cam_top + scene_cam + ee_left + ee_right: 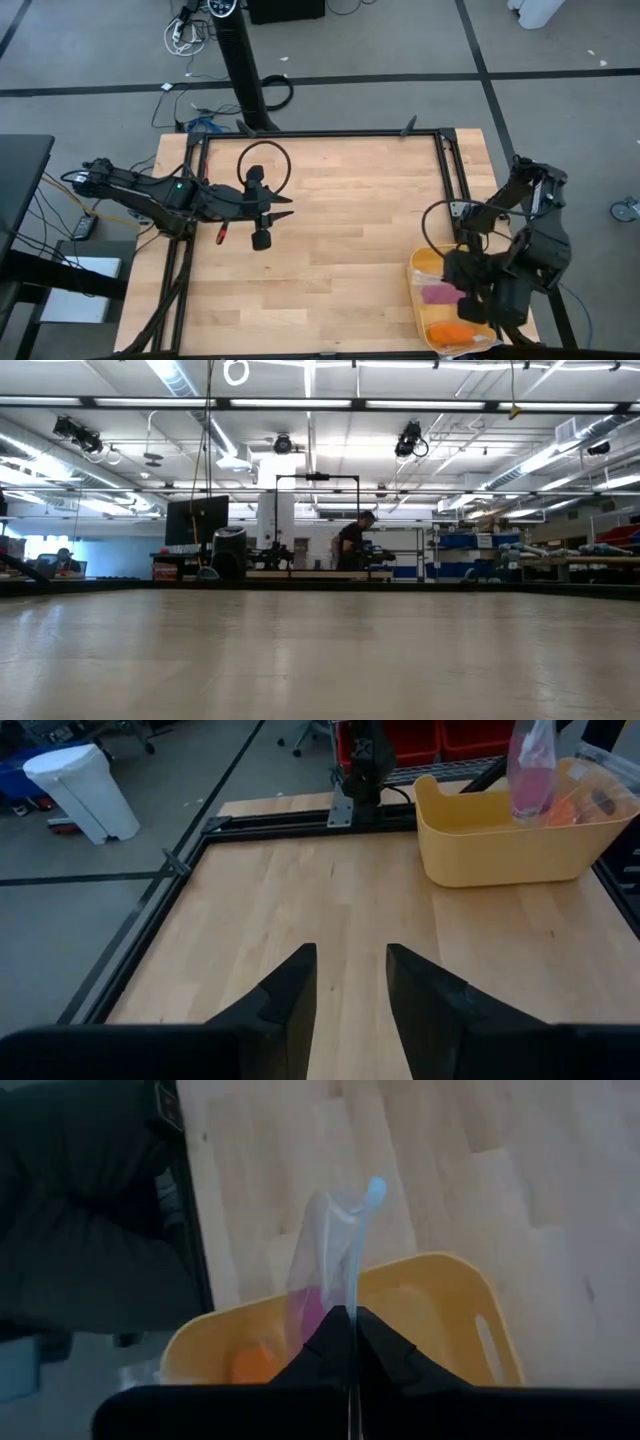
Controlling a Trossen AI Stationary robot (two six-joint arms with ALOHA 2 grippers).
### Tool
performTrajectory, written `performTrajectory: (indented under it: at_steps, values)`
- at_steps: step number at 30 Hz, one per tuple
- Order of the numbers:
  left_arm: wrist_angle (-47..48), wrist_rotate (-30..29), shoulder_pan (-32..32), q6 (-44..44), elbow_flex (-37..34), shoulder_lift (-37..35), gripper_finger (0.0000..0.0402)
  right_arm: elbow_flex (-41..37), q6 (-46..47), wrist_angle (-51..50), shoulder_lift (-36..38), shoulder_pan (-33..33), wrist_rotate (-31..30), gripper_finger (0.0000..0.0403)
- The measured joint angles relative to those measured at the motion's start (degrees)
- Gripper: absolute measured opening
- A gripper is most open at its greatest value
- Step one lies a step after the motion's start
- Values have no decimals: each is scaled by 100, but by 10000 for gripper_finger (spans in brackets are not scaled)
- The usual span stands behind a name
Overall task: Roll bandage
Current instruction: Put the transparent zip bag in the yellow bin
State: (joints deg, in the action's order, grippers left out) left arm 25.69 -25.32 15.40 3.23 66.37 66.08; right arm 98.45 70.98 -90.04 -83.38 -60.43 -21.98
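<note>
The pink bandage (532,788) is inside a clear crinkled plastic bag (530,760) that stands upright out of the yellow bin (500,845) at the table's near right corner. In the high view it shows as a pink patch (437,293) in the bin (415,275). My right gripper (352,1325) is above the bin and shut on the bag (335,1240). My left gripper (350,980) is open and empty, over the bare wood left of the table's middle (272,213). My right gripper pinches a thin edge of the clear bag (352,1295) between its two shut fingers, coming from above and pointing down into the bin. The bag hangs below the fingers with the pink bandage (312,1315) inside it. Its lower end is within the bin's walls.
A small orange object (250,1365) lies in the yellow bin beside the bag, and also shows in the high view (448,331). A black metal frame (320,136) runs around the wooden table top. A person stands in the room far behind the table (352,540).
</note>
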Motion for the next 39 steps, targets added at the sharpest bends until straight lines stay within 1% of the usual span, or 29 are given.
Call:
performTrajectory:
  at_steps: [5, 8, 13, 17, 20, 22, 25, 27, 29, 31, 34, 39]
  values:
    - [135, 2, 0, 109, -2, 0, 129, -4, 186, -4, -60, -74, 70, 0]
    - [156, 3, 0, 173, -2, 0, 129, -68, 182, 12, -201, -66, 280, 0]
    - [170, 4, 2, 194, -2, 0, 129, -532, 471, 122, -253, -58, 642, 0]
    - [178, 5, 2, 197, -2, 0, 129, -822, 649, 450, -259, -272, 685, 0]
    - [223, 4, 2, 197, -2, 0, 129, -870, 982, 449, -259, -535, 657, 0]
    - [254, 5, 2, 228, -4, 0, 129, -870, 1295, 352, -259, -752, 451, 0]
    - [377, 7, 2, 306, -4, 0, 129, -873, 1694, 229, -259, -1094, -35, 0]
    - [484, 8, 2, 316, -4, 0, 129, -971, 1872, 231, -255, -1279, -377, 0]
    - [536, 8, 3, 376, -6, 2, 129, -1168, 2023, 290, -255, -1370, -524, 0]
    - [554, 9, 2, 456, -5, 2, 129, -1419, 2075, 501, -256, -1409, -548, 0]
    - [551, 9, 2, 474, -6, 2, 129, -1735, 1870, 1182, -254, -1429, -710, 0]
    - [553, 9, 2, 476, -6, 2, 129, -1990, 1646, 1859, -233, -1669, -1450, 0]
